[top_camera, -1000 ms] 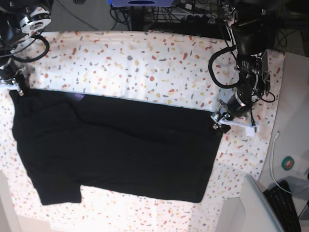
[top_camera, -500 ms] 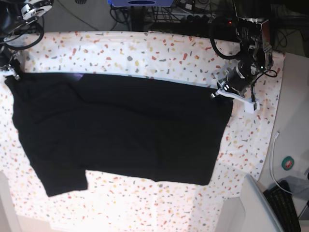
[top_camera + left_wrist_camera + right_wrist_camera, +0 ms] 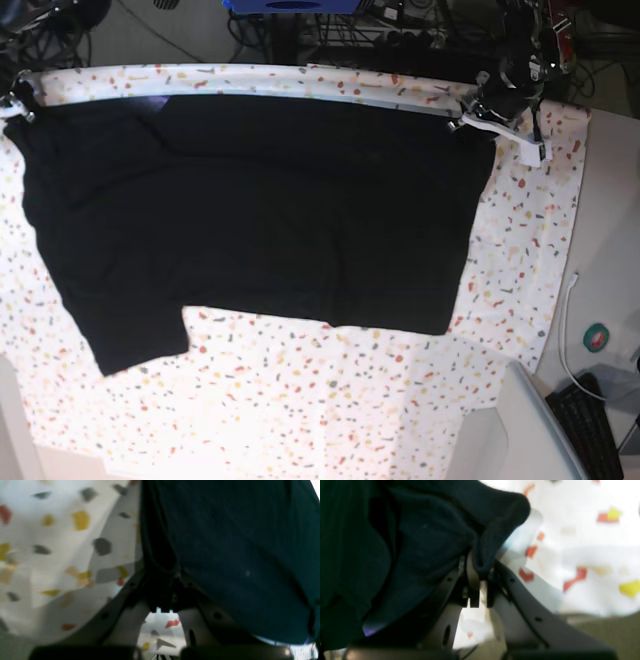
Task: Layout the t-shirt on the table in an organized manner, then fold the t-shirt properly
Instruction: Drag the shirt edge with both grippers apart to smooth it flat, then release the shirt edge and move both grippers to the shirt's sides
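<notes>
T-shirt (image 3: 260, 210) far corners pinched in left gripper (image 3: 470, 117), right gripper (image 3: 17, 106)

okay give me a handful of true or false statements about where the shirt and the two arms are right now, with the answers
1. The left tool pinches an edge of the t-shirt. True.
2. The right tool is open and clear of the cloth. False: it is closed on a bunched bit of black fabric.
3. The t-shirt lies mostly spread out on the table. True.
4. The two tools hold the shirt along its near edge, closest to the camera. False: in the base view they grip its far edge, at opposite ends.
5. The sun print faces up in the middle of the shirt. False: only plain black cloth shows there in the base view.
</notes>
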